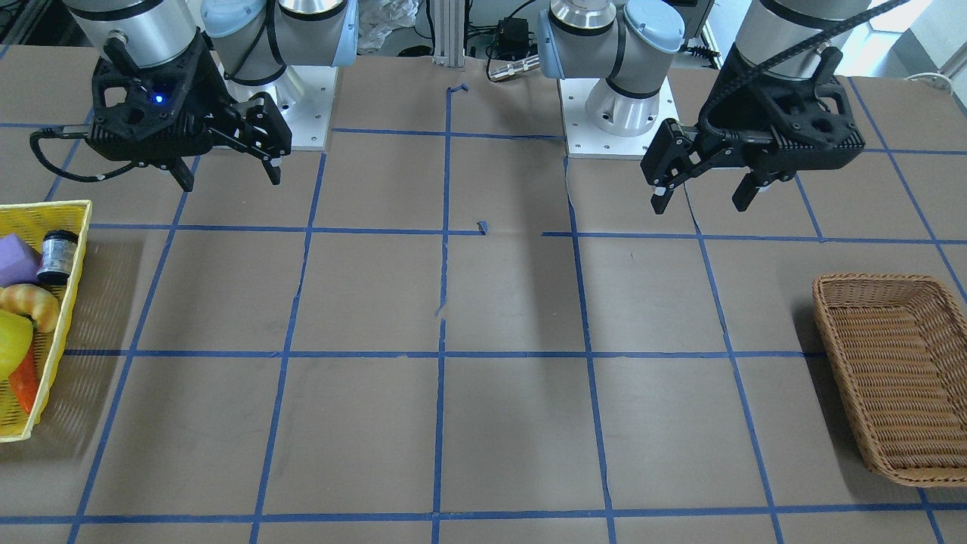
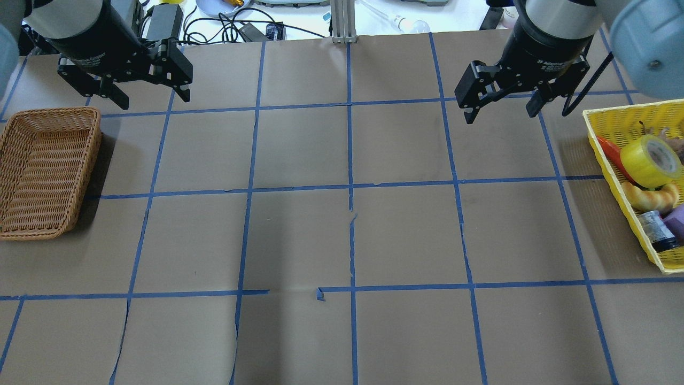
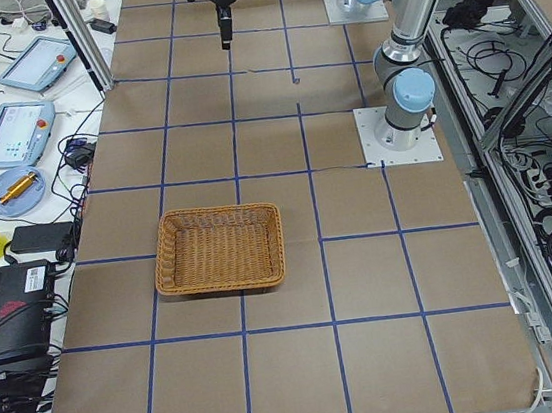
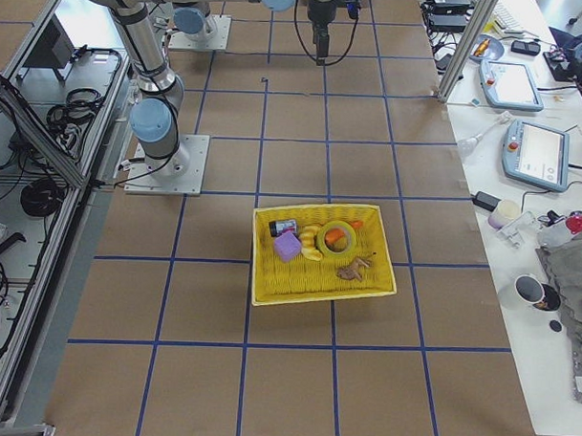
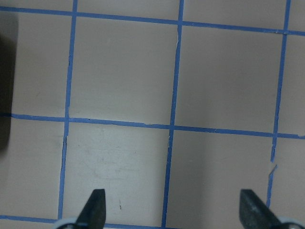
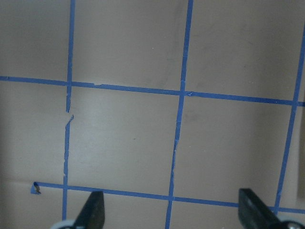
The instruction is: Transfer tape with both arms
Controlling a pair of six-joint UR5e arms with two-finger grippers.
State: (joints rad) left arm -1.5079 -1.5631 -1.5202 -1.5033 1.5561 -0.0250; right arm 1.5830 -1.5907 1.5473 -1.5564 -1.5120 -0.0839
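Right gripper [image 2: 500, 109]: fingers spread wide, nothing between them; hanging high above bare table [image 2: 342, 240], only grid lines in its wrist view.
Left gripper [image 2: 154, 99]: likewise spread and holding nothing, up over the opposite half of the table.
Tape [image 2: 641, 163]: inside the yellow basket [image 2: 614, 111] at the table's right end, resting on the other items beside a bread roll [image 2: 649, 198] and a small jar [image 2: 656, 230].
Bearing from right gripper: outward, toward the right end, and well below finger height; lower right of the gripper in the overhead view.
Nearer arm: right, clearly; left well apart, across the whole table.
Roll axis: tilted, core opening facing up and partly sideways, not flat.
Wicker basket [image 2: 51, 110]: on the left side, just beside the left gripper's spot; probably the destination.
Coming move, as judged: right gripper swung outward and lowered, jaws turned to suit the tilt, perhaps one finger through the core.
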